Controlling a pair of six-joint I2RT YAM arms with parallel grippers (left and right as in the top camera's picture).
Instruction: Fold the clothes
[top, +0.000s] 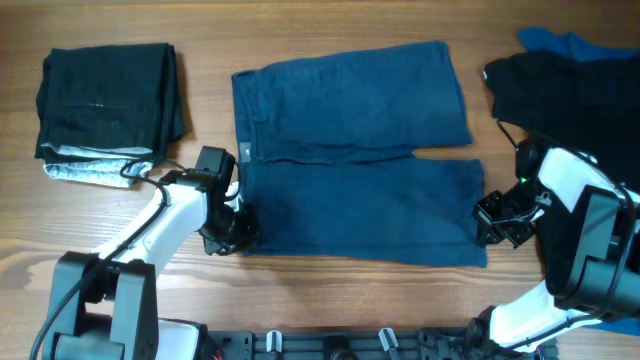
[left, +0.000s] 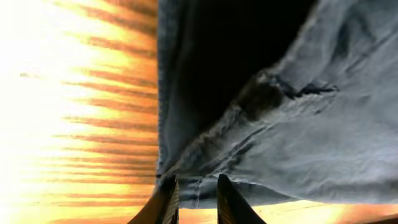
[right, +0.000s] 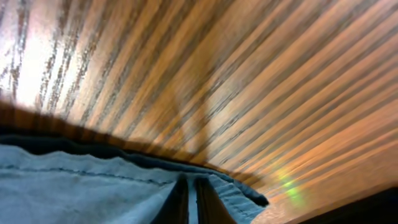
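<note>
The dark navy shorts (top: 360, 160) lie spread flat on the middle of the table, waistband to the left and both legs to the right. My left gripper (top: 238, 228) is at the near left waistband corner. In the left wrist view its jaws (left: 194, 199) stand a little apart, with the hem of the shorts (left: 323, 124) lying loose between them. My right gripper (top: 490, 222) is at the near right leg corner. The right wrist view shows it (right: 192, 199) pinched on the hem of the shorts (right: 81, 193).
A folded black garment (top: 108, 100) rests on a light grey one (top: 95, 170) at the far left. A loose black garment (top: 570, 95) and a brighter blue one (top: 560, 42) lie at the far right. The wooden table (top: 330, 25) shows around them.
</note>
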